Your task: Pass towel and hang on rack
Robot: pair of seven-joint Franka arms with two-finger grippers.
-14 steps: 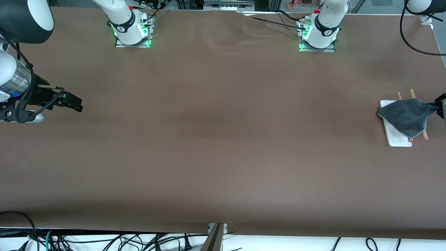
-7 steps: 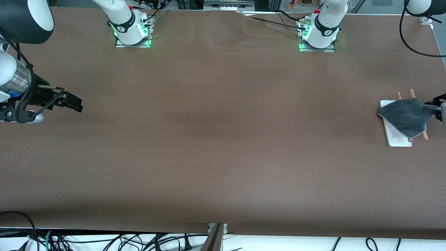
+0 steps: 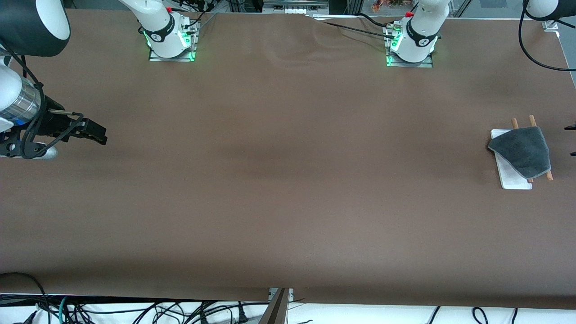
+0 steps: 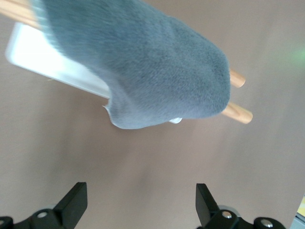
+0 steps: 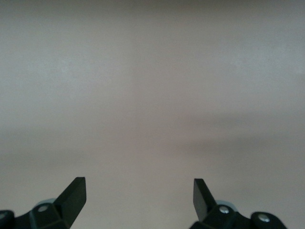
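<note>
The dark grey towel (image 3: pixel 521 150) hangs draped over the two wooden rods of the rack (image 3: pixel 513 176) at the left arm's end of the table. In the left wrist view the towel (image 4: pixel 143 62) covers the rods (image 4: pixel 237 113) above the white base (image 4: pixel 43 59). My left gripper (image 4: pixel 141 205) is open and empty, drawn back from the towel; in the front view only its fingertips (image 3: pixel 570 128) show at the frame's edge. My right gripper (image 3: pixel 92 132) is open and empty over the right arm's end of the table; its wrist view (image 5: pixel 139 198) shows only bare table.
The brown table cover (image 3: pixel 279 180) fills most of the front view. Both arm bases (image 3: pixel 170 40) (image 3: pixel 411 45) stand along the edge farthest from the front camera. Cables hang below the edge nearest the front camera.
The left gripper let go of the towel's corner and drew away toward the table's end. The towel's pulled corner dropped back onto the rods. The right arm stayed still.
</note>
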